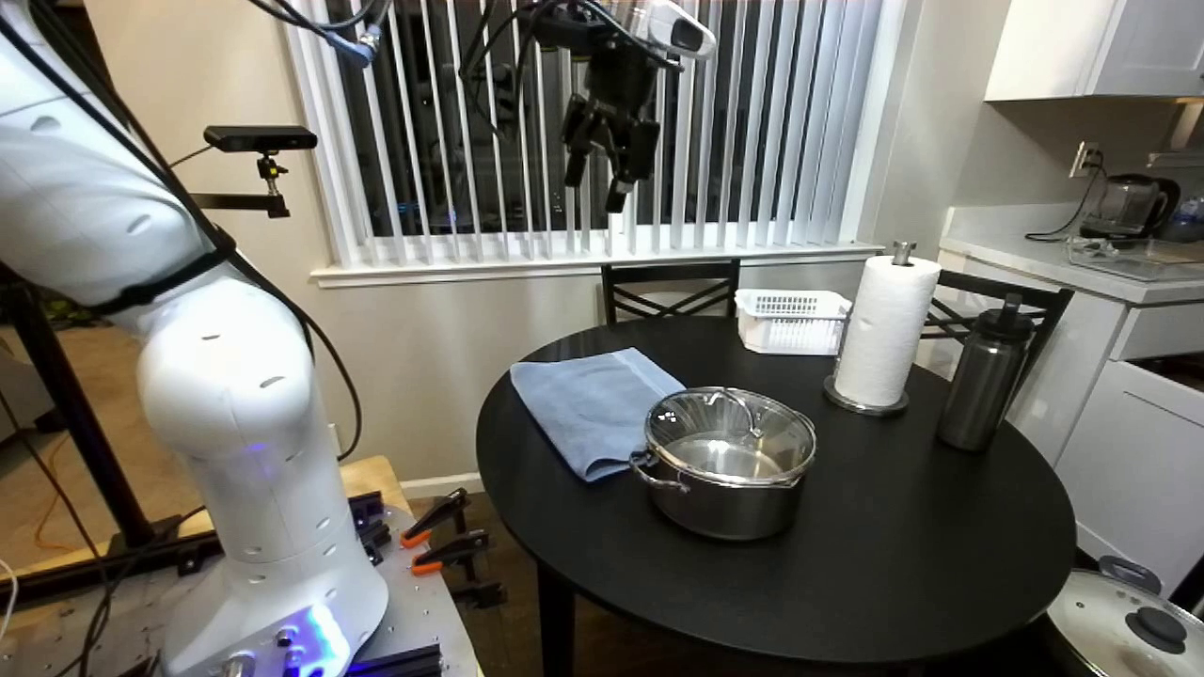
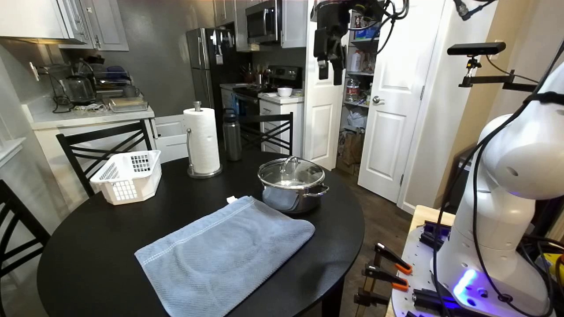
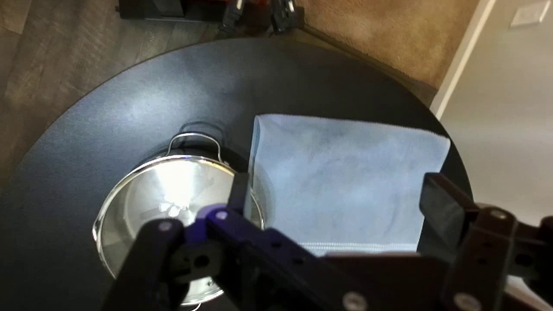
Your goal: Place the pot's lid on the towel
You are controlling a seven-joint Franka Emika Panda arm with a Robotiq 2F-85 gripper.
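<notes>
The stainless-steel pot (image 1: 726, 510) stands on the dark round table, and it also shows in an exterior view (image 2: 288, 201). The glass lid (image 1: 691, 428) with its arched knob rests on top of the pot, and it shows in the wrist view (image 3: 147, 198), partly behind a finger. The blue-grey towel (image 1: 594, 400) lies flat beside the pot, and it shows in the wrist view (image 3: 341, 172). My gripper (image 1: 594, 186) is open and empty, high above the table. In the wrist view its fingers (image 3: 337, 190) spread over the towel, the left one over the pot's edge.
A white basket (image 1: 792, 324), a paper towel roll (image 1: 884, 329) and a dark metal canister (image 1: 986, 381) stand on the table (image 1: 903, 564) beyond the pot. Chairs (image 2: 269, 132) stand around it. Clamps (image 2: 387, 277) hold at the robot's base.
</notes>
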